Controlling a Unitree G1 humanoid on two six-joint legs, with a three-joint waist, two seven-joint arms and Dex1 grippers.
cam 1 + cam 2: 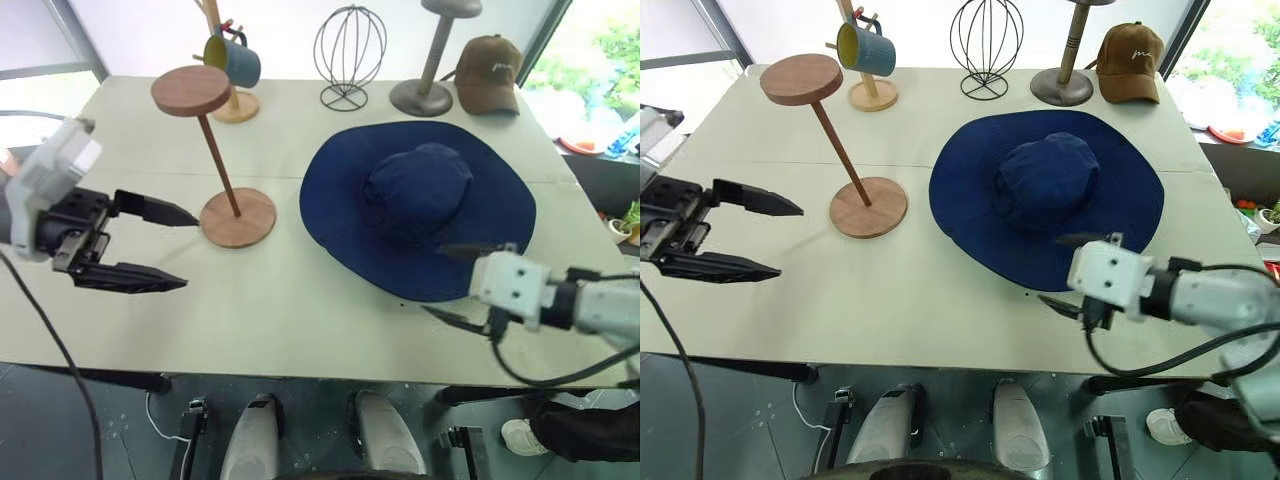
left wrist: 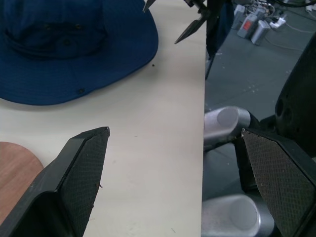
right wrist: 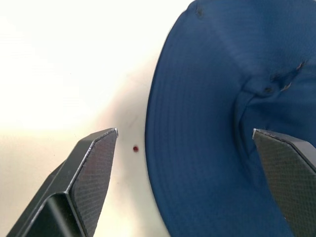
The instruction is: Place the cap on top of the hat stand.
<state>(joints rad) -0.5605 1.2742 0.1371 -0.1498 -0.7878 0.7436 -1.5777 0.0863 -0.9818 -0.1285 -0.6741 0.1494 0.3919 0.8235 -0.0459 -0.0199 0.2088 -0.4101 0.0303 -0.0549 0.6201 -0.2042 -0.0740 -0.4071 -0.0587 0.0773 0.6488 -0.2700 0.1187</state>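
Left gripper (image 1: 170,248) open, empty, hovering off the worktop (image 1: 300,310) beside the hat stand (image 1: 215,165). Stand upright on its round base, rod slanted, disc top bare.

Cap (image 1: 418,205) lies flat right of the stand, crown up, brim spread near-round, slightly longer side to side. Judged light, soft, floppy: brim will droop, so take the near brim edge or pinch the crown.

Right gripper (image 1: 462,283) open, empty, at the near brim edge.

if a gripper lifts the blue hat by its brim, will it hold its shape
Probably not. The cap looks like soft fabric: its crown is dimpled and creased, and the wide brim lies limp on the table, so it would likely droop. It seems light and should slide if pushed.
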